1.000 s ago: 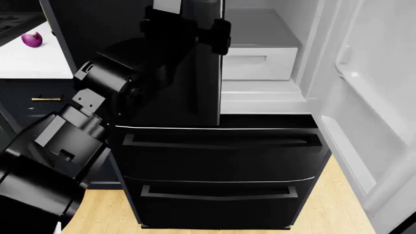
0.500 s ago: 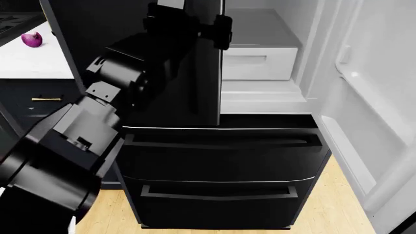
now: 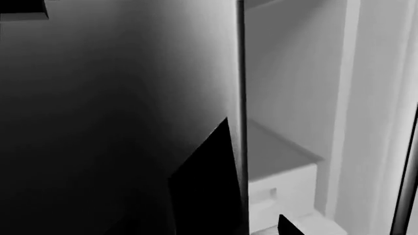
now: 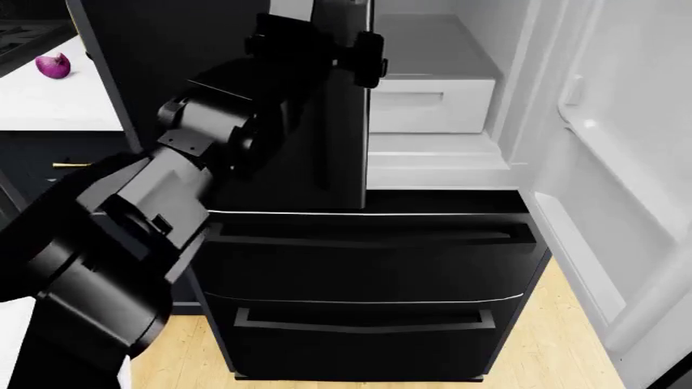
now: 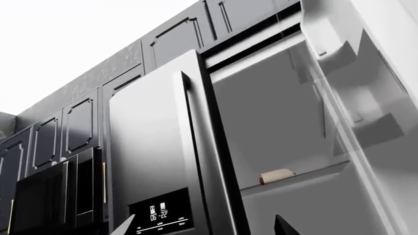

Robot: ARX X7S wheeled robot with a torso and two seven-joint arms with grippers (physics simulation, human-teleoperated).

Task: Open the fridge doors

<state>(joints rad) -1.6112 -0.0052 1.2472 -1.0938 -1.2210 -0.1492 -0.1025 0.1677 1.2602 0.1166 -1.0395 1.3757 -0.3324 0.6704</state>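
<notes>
Glossy black, the fridge fills most of the head view. Of the fridge doors, the left door [image 4: 324, 121] stands shut or almost shut, its slim vertical handle near the inner edge, and the right door [image 4: 617, 162] is swung wide open, showing its white moulded lining with shelf bins. Between them the white interior is visible, with a white drawer [image 4: 433, 101] on a shelf. Below are two wide black drawer fronts [image 4: 368, 284] with horizontal handles, both closed. The left arm [image 4: 162, 211] reaches up along the left door to its inner edge. The left gripper [image 4: 362, 57] is at this edge, but I cannot tell if its jaws are apart or closed. The right gripper [image 5: 202, 227] shows only two dark tips, set apart. On the white counter [image 4: 54, 101] at the left lies a small purple onion [image 4: 52, 65].
</notes>
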